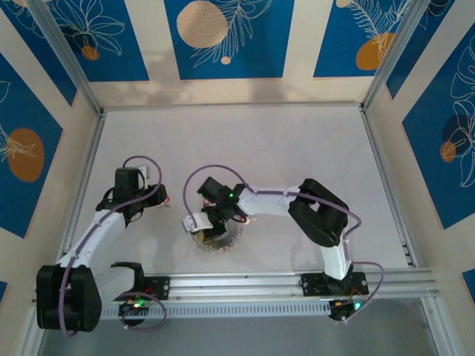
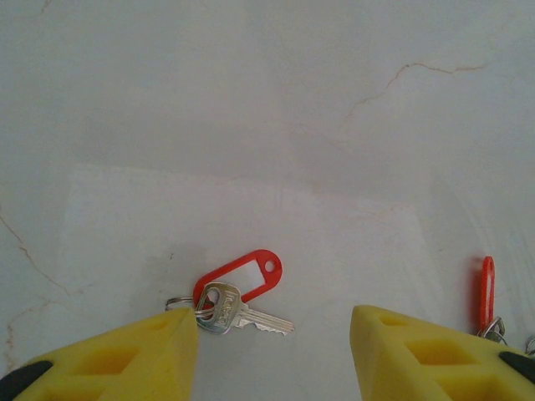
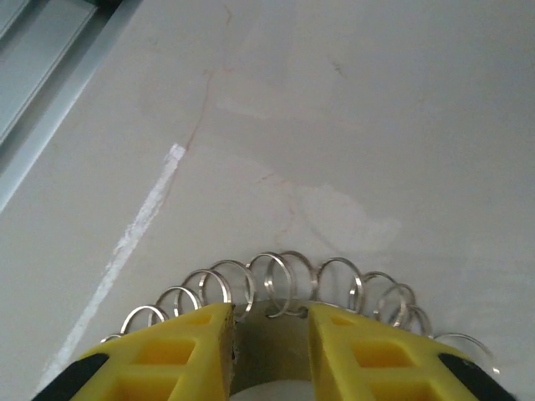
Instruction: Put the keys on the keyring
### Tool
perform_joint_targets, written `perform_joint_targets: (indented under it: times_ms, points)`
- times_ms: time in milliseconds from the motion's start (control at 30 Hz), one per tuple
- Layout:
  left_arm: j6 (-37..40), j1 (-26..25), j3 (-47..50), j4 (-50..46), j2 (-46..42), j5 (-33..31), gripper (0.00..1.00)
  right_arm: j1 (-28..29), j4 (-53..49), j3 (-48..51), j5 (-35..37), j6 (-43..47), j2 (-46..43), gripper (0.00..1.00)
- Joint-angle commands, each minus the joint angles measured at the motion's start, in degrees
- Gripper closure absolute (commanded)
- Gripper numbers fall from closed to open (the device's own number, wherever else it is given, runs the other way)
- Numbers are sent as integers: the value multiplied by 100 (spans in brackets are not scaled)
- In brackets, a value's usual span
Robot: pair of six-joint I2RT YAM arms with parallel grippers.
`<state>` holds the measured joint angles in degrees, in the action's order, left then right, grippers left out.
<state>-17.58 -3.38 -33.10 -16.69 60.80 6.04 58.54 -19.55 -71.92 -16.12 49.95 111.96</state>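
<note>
The right claw (image 3: 269, 313) appears open over the rim of the keyring (image 3: 284, 280) on the desk (image 3: 351, 125). The left claw (image 2: 274, 326) stands apart, with a red-tagged key (image 2: 238, 309) just ahead between its fingers and another key (image 2: 486, 292) beyond its right finger. The step in hand looks like the first pickup, so the next move is to lower and close.
</note>
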Motion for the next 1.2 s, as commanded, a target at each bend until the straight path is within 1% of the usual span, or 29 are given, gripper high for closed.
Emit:
perform_joint_targets:
  times_ms: [0, 267, 433, 533, 700, 900, 1000, 1167]
  points:
    - [-103, 74, 102, 131, -112, 158, 49, 46, -541, -285, -423, 10, 169, 69]
    - [-139, 74, 131, 199, -77, 245, 49, 44, -769, -557, -455, -56, 487, 68]
    - [-105, 74, 119, 147, -103, 183, 49, 35, -813, -686, -471, -117, 623, 65]
    - [-124, 74, 113, 201, -66, 256, 49, 32, -833, -702, -423, -133, 645, 65]
    - [-108, 72, 122, 157, -108, 189, 49, 1, -858, -715, -454, -125, 638, 64]
    - [-79, 74, 98, 129, -103, 159, 49, -45, -622, -661, -465, -308, 524, 62]
    - [-119, 74, 114, 217, -68, 237, 49, -71, -629, -731, -477, -361, 588, 62]
    - [-107, 74, 116, 159, -112, 178, 49, -37, -648, -820, -615, -434, 745, 62]
